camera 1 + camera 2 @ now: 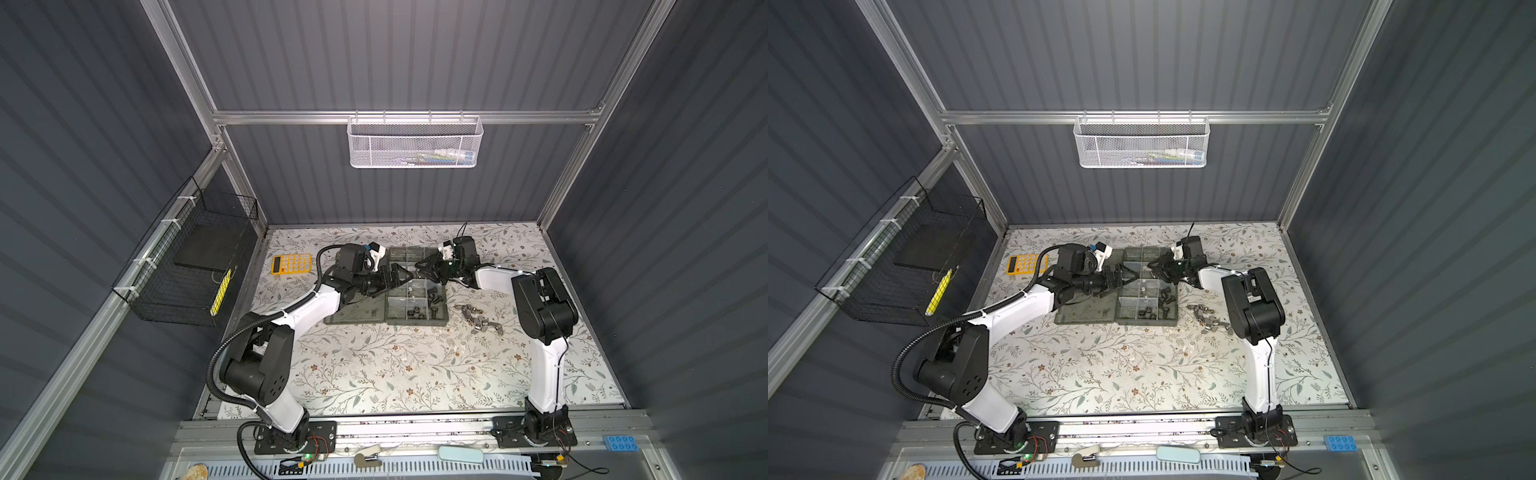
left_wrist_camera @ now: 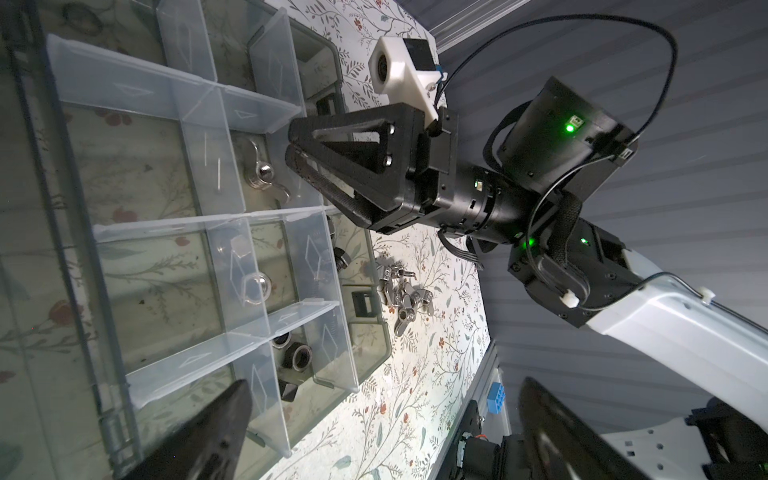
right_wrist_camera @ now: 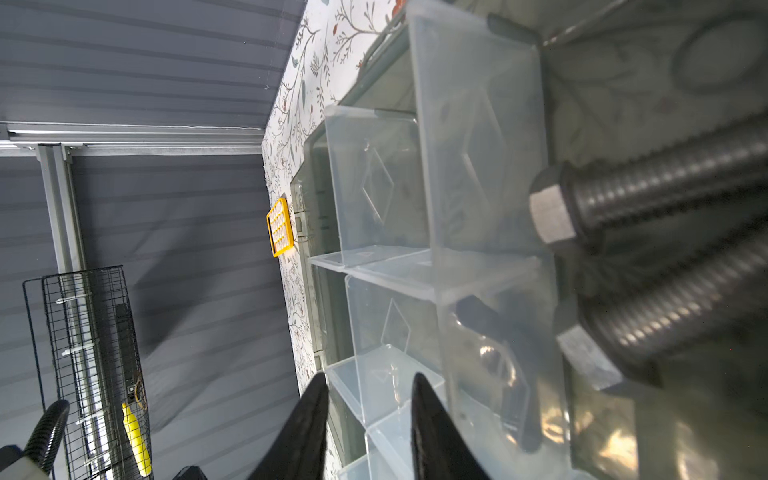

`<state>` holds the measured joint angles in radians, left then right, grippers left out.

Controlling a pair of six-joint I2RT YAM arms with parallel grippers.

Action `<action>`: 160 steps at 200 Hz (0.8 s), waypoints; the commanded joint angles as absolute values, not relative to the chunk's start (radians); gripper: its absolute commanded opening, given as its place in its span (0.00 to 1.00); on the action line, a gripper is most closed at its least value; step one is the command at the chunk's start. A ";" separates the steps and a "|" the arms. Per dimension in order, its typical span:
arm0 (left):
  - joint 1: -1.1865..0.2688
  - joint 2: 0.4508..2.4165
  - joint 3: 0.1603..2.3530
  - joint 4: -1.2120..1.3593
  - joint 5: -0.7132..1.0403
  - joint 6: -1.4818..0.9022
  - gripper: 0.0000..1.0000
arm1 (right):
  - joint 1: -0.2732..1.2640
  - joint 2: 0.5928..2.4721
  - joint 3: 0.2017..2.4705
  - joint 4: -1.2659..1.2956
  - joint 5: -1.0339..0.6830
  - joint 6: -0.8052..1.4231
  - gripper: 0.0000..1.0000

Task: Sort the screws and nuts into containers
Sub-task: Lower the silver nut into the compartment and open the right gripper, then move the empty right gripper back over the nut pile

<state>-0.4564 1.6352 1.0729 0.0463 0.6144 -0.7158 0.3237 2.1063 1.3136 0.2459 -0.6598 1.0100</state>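
The right gripper point(image 2: 296, 156) hangs over the middle containers point(image 1: 417, 323), jaws slightly parted and empty. A silver nut point(image 2: 264, 174) lies in the cell beneath, so this looks like a release. The left gripper point(image 2: 386, 382) gapes wide, holding nothing. Loose nuts point(image 1: 478, 319) sit on the table point(image 1: 374, 374) right of the containers; next, the right arm should lift clear and pinch one.

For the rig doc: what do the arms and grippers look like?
White shells, black joints on both. Left arm carries a black corrugated conduit, right arm a thin black cable. Right gripper: black, triangular cut-out fingers, white camera mount.
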 commanded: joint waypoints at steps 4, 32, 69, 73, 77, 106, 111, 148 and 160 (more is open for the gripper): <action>-0.451 1.591 1.056 0.034 0.633 -0.733 1.00 | 0.325 2.065 1.319 0.205 -0.657 0.980 0.40; -0.451 1.579 1.054 0.028 0.639 -0.737 1.00 | 0.324 2.034 1.321 0.178 -0.658 0.961 0.45; -0.450 1.577 1.065 -0.009 0.645 -0.703 1.00 | 0.322 1.988 1.324 0.120 -0.648 0.924 0.52; -0.451 1.578 1.065 -0.010 0.646 -0.702 1.00 | 0.321 1.981 1.322 0.116 -0.648 0.920 0.53; -0.451 1.580 1.066 -0.013 0.648 -0.699 1.00 | 0.322 1.974 1.321 0.110 -0.647 0.917 0.54; -0.450 1.592 1.108 -0.065 0.650 -0.656 1.00 | 0.319 1.907 1.297 0.052 -0.608 0.870 0.60; -0.450 1.594 1.115 -0.068 0.652 -0.654 1.00 | 0.318 1.889 1.291 0.040 -0.599 0.860 0.61; -0.454 1.604 1.120 -0.026 0.645 -0.674 1.00 | 0.303 1.768 1.240 -0.047 -0.548 0.782 0.76; -0.456 1.604 1.118 -0.005 0.631 -0.680 1.00 | 0.295 1.720 1.212 -0.074 -0.528 0.757 0.84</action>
<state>-0.4564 1.6081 1.0946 -0.0299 0.6300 -0.6888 0.3103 1.7973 1.2579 0.0151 -0.5835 0.8326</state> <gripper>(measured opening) 0.997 0.784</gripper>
